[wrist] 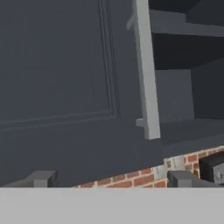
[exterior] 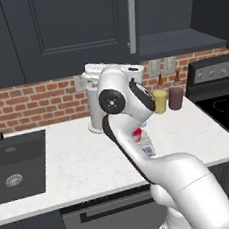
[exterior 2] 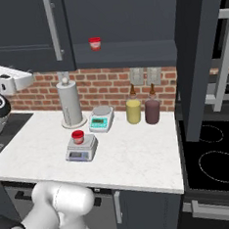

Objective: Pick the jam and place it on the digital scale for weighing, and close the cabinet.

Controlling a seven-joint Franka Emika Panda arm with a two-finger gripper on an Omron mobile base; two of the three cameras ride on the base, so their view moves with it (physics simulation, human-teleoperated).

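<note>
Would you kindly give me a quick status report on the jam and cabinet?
Gripper open, empty, facing the cabinet. Jam sits on the digital scale. Right cabinet door open; twin jar on shelf.

Flat, even rendered light, soft shadows, slightly blurry.

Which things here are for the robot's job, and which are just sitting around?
For the job: jam, digital scale, cabinet.
Just sitting around: second red jar, other scale, paper towel roll, yellow bottle, dark bottle, stove, sink.
</note>
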